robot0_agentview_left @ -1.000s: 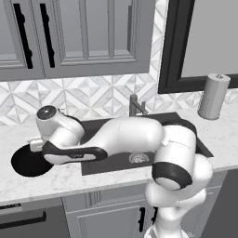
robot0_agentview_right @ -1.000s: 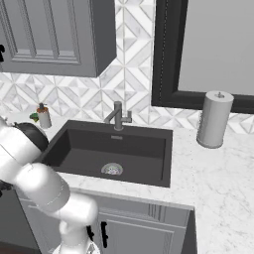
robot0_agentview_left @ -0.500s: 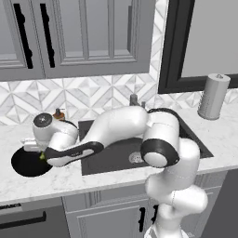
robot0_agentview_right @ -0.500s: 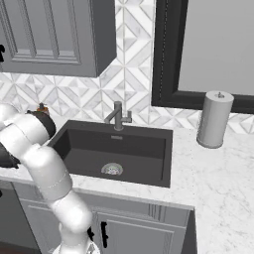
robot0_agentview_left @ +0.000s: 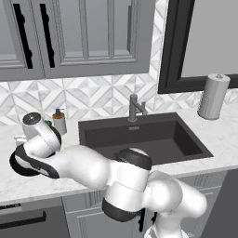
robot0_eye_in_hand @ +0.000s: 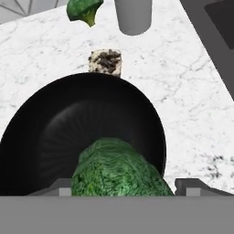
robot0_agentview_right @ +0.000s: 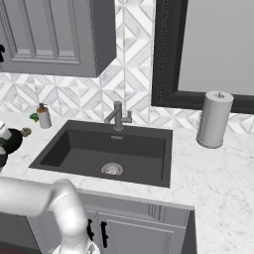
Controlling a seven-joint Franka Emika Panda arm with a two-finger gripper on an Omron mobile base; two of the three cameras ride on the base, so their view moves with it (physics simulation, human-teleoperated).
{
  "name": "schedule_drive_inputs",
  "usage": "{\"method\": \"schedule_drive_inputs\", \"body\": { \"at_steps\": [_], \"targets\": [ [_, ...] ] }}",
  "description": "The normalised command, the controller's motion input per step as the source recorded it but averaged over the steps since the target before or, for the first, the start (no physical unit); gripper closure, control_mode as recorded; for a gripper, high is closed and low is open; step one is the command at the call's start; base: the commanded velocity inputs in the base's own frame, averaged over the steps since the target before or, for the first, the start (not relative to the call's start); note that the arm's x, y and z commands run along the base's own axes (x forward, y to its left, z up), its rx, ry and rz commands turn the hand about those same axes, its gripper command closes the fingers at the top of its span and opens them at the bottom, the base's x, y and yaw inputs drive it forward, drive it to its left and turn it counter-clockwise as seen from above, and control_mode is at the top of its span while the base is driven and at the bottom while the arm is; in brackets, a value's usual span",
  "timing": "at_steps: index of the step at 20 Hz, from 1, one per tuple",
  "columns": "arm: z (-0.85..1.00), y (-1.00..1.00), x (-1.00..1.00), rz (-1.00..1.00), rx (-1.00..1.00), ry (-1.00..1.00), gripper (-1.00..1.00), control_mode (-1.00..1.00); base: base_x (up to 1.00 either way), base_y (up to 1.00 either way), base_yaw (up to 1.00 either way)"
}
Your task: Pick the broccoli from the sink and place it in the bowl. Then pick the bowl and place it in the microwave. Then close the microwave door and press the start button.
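You've got bright green broccoli (robot0_eye_in_hand: 119, 169) over a plain black bowl (robot0_eye_in_hand: 55, 132), white grey-veined marble counter (robot0_eye_in_hand: 183, 96), a dark-grey sink (robot0_agentview_right: 106, 151), and a darker green leafy piece (robot0_eye_in_hand: 83, 10).

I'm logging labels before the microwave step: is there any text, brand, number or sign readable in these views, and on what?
None can be read.
Soap bottle: no label to make out.
Paper towel roll: plain, no print.
Speckled block beside the bowl: dark flecks, no letters.
Broccoli and sink: unmarked.
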Motion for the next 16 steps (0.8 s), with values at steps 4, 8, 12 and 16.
{"method": "schedule_drive_inputs", "body": {
  "at_steps": [4, 8, 12, 16],
  "targets": [
    [0.02, 0.09, 0.0, -0.1, 0.0, 0.04, 1.0, -1.0, 0.0, 0.0, 0.0],
    [-0.27, 0.0, 0.0, -0.04, 0.0, 0.0, 1.0, -1.0, 0.0, 0.0, 0.0],
    [-0.39, 0.0, 0.0, -0.01, 0.0, 0.0, -1.0, -1.0, 0.0, 0.0, 0.0],
    [-0.19, -0.02, 0.02, 0.0, 0.0, 0.0, -1.0, -1.0, 0.0, 0.0, 0.0]
  ]
}}
